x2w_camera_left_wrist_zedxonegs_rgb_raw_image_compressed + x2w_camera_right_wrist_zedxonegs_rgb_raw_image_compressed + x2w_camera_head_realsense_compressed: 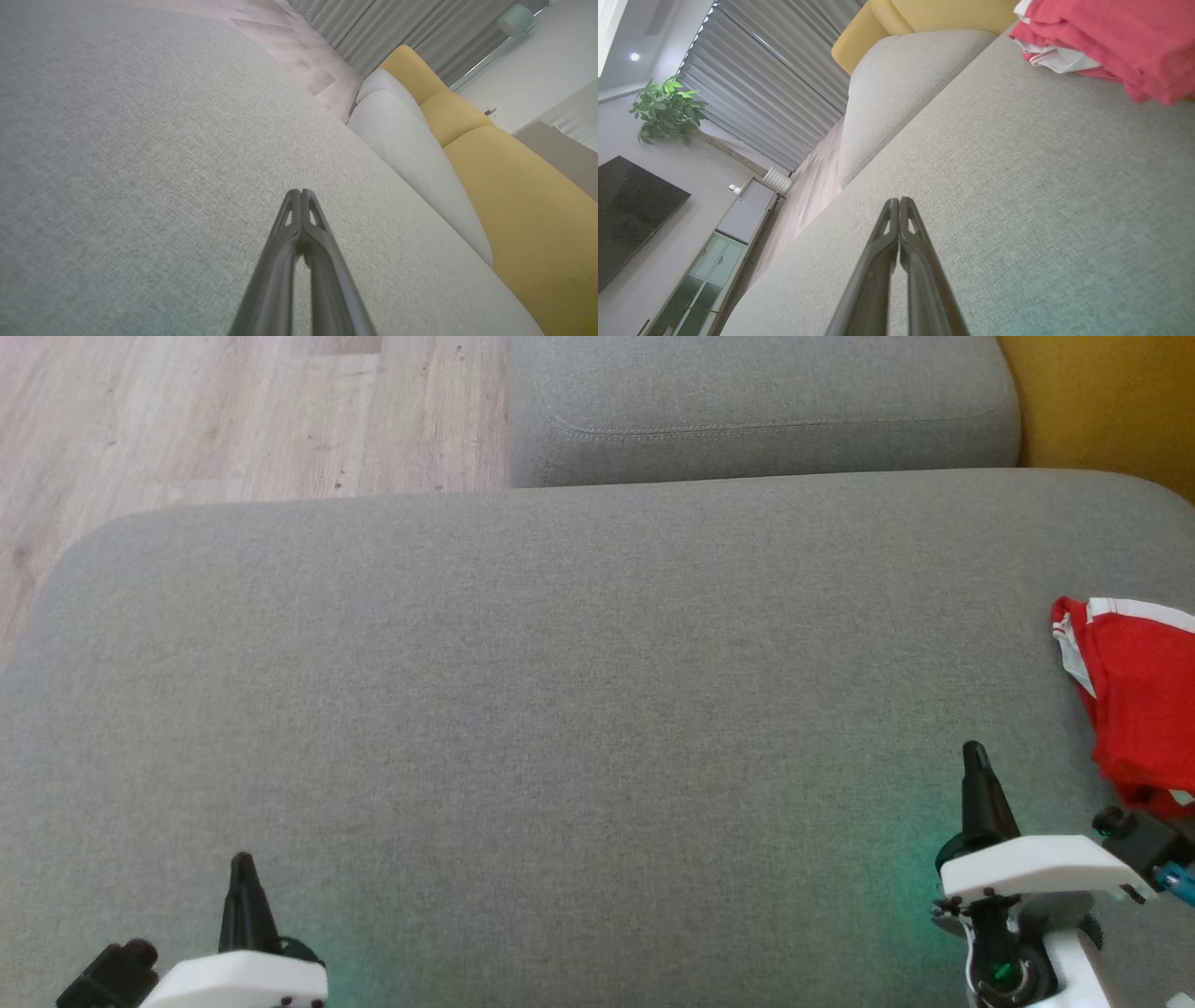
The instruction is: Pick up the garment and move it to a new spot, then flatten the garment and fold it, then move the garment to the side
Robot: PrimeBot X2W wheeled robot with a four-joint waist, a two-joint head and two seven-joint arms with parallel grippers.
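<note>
Garment (1134, 700): red with white trim, bunched at right side of grey seat cushion (560, 709). Cut by right frame edge; shape and kind hard to make out. Near end hidden behind right wrist hardware. Count: one.

Seat cushion: rounded far-left corner, wood floor (187, 420) beyond it. Far edge butts second grey cushion (766, 411); yellow upholstery (1111, 401) at far right. Wide stretch of plain grey fabric from left edge across to garment. Grey cushions: two.

Left gripper (243, 863): near left, over cushion, fingers pressed together, nothing between them. Right gripper (974, 751): near right, left of garment and apart from it, fingers pressed together, nothing between them. Grippers: two, bodies cut by near frame edge.

Right wrist view: pleated curtains (775, 79), one potted plant (665, 109), one dark screen (630, 219), one glass-front cabinet (705, 275), partly cut off.
</note>
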